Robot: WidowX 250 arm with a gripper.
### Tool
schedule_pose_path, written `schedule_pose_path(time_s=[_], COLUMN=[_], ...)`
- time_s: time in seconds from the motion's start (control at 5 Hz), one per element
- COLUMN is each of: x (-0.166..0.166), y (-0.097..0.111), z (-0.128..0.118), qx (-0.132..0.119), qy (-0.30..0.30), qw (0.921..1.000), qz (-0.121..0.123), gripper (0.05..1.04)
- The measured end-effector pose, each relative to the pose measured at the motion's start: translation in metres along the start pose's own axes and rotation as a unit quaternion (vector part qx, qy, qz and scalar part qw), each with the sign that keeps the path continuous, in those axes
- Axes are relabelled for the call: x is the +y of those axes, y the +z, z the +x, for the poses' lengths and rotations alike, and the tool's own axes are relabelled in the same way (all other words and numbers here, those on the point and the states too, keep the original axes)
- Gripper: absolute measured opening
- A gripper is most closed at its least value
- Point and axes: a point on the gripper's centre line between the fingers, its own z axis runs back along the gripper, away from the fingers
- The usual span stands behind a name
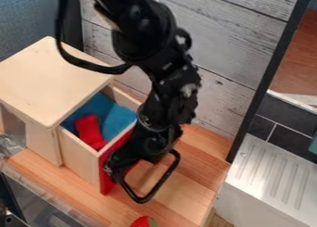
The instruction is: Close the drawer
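Drawer [81, 158] stands well out of the pale wooden cabinet [53, 85] on the worktop [201, 163], its red front [107, 180] facing lower right in the camera view. Inside: a red item [90, 131] beside blue cloth [119, 122]. Your gripper [128, 167] is down at the front's outer side; whether it touches, you can't tell. The jaws are wide open, with no hold on the front. Step in hand, as I judge it: line up for the push. Check you're clear of the front's top edge, press near mid-width, then drive level along the drawer's run, towards upper left. Off-centre pressure could rack it in the opening. Go slowly; watch the cloth for snagging under the cabinet's lip. Ease off once the front seats, or the cabinet may skid.
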Motion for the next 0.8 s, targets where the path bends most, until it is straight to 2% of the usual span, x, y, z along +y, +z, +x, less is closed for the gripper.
schedule_pose_path(time_s=[0.2,0.4,0.6,0.8], x=[-0.006,-0.008,-0.011,-0.015], y=[-0.008,-0.016,-0.019,-0.024], z=[-0.014,-0.038,-0.051,-0.064], qx=[0.023,0.031,0.034,0.026], qy=[0.016,0.054,0.071,0.091], qw=[0.9995,0.9977,0.9963,0.9946], qz=[-0.011,-0.026,-0.036,-0.044], gripper=[1.001,1.001,1.001,1.001])
